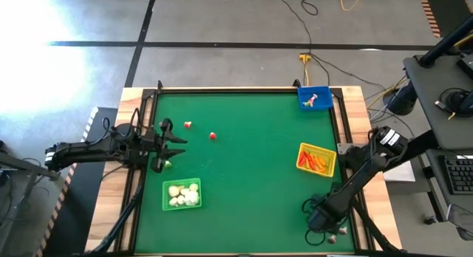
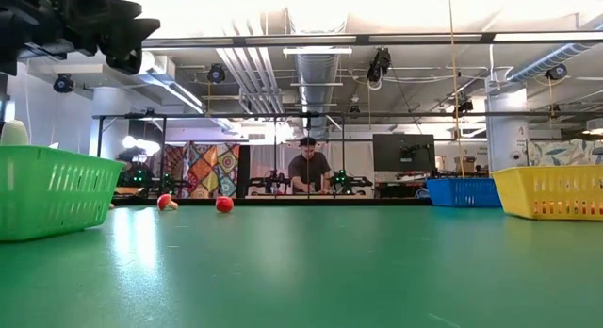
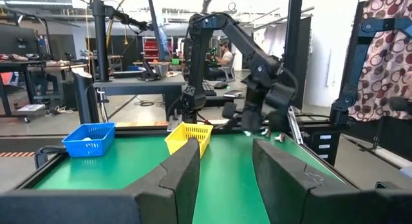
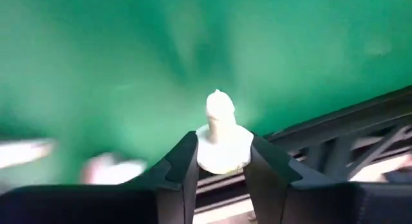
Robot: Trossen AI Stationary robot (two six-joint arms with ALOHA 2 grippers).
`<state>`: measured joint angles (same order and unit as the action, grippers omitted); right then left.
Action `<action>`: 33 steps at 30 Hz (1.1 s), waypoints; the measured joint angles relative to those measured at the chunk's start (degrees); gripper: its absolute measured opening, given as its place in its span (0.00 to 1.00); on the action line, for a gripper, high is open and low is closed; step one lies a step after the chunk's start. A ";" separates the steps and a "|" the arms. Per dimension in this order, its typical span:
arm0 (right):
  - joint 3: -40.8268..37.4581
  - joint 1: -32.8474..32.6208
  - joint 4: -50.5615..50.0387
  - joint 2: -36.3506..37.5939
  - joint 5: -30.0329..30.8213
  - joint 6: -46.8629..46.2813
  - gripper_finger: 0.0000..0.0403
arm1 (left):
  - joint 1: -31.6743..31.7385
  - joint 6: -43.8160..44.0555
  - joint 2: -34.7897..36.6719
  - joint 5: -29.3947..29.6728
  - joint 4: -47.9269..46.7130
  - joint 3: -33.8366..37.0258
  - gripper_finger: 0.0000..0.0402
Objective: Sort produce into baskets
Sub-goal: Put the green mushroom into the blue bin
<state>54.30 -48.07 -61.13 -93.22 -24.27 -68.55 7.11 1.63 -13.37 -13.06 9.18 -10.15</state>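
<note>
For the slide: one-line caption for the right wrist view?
Right gripper closing on a whitish garlic-like bulb at the green table's edge.

Glare whitens the floor (image 1: 44, 57) upper left; right wrist view blurred

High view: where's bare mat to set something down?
The mat is bare across the middle, between the green basket and yellow basket, and along the far edge left of the blue basket. Crowded: two red pieces by the left gripper; the right gripper works its near corner.
</note>
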 joint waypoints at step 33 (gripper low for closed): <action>3.96 94.87 20.50 8.82 42.48 30.37 0.24 | -0.02 -1.53 -0.04 0.02 1.06 0.00 0.32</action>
<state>58.26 46.80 -40.62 -84.40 18.20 -38.17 7.09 0.10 -13.41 -13.04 10.24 -10.15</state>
